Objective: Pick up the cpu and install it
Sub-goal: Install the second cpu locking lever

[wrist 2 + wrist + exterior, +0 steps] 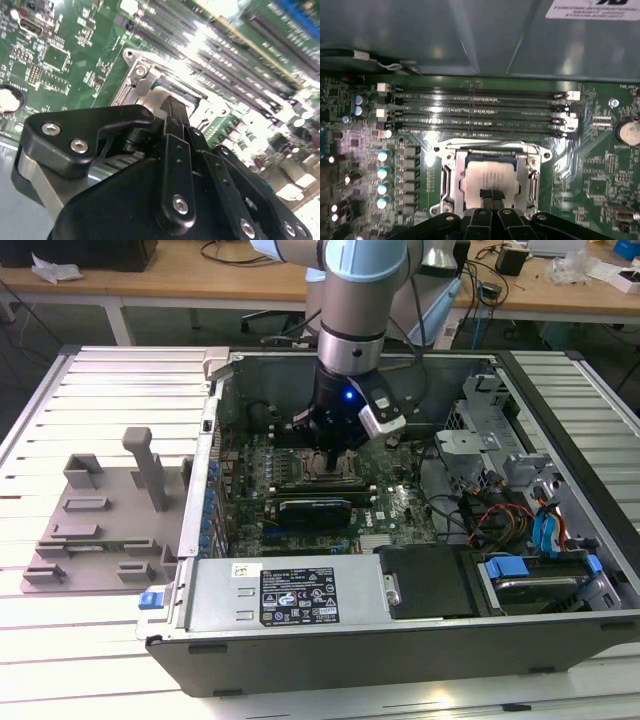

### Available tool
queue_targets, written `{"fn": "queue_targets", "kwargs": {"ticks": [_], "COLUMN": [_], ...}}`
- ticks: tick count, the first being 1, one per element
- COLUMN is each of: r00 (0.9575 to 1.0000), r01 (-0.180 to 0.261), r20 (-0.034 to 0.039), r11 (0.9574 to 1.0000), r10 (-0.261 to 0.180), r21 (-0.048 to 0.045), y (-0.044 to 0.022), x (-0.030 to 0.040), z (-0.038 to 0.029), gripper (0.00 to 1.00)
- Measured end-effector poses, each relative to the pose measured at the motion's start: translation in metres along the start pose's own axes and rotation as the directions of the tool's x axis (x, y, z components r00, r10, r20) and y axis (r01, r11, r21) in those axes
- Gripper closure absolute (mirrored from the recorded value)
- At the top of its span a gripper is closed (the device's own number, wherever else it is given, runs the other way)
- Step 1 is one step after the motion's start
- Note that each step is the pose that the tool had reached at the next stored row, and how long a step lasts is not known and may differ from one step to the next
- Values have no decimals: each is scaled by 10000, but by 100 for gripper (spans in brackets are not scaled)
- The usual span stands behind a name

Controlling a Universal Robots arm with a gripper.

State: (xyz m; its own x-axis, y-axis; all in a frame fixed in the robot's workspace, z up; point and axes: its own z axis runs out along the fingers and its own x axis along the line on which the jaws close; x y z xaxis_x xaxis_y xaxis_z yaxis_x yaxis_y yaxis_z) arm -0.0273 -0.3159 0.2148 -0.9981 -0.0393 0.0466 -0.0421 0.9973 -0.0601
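The cpu (490, 176), a flat square chip with a silvery top, lies flat inside the metal socket frame (447, 177) on the green motherboard (600, 185). My gripper (490, 195) is down inside the open computer case (400, 630), directly over the socket. Its two black fingertips are pressed together at the chip's near edge, on or just above its top. In the second wrist view the fingers (175, 150) come down onto the same socket, whose frame (135, 75) shows beyond them. In the exterior view the gripper (328, 458) stands over the middle of the board.
Memory slots (480, 112) run just beyond the socket, and a row of capacitors (382, 172) stands beside it. A black card (315, 510) sits near the socket. Cables and drive bays (520, 520) fill the case's right side. A grey fixture tray (100, 520) lies outside on the exterior view's left.
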Motion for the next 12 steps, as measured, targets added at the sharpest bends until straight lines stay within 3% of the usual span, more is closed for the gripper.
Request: {"fn": "queue_targets", "kwargs": {"ticks": [9,12], "r00": [10000,10000], "r01": [-2,-1], "r20": [-1,-1], "r11": [10000,10000], "r10": [2,1], "r21": [54,54], "y": [-23,-26], "x": [19,22], "z": [-422,-477], "gripper": [89,89]}}
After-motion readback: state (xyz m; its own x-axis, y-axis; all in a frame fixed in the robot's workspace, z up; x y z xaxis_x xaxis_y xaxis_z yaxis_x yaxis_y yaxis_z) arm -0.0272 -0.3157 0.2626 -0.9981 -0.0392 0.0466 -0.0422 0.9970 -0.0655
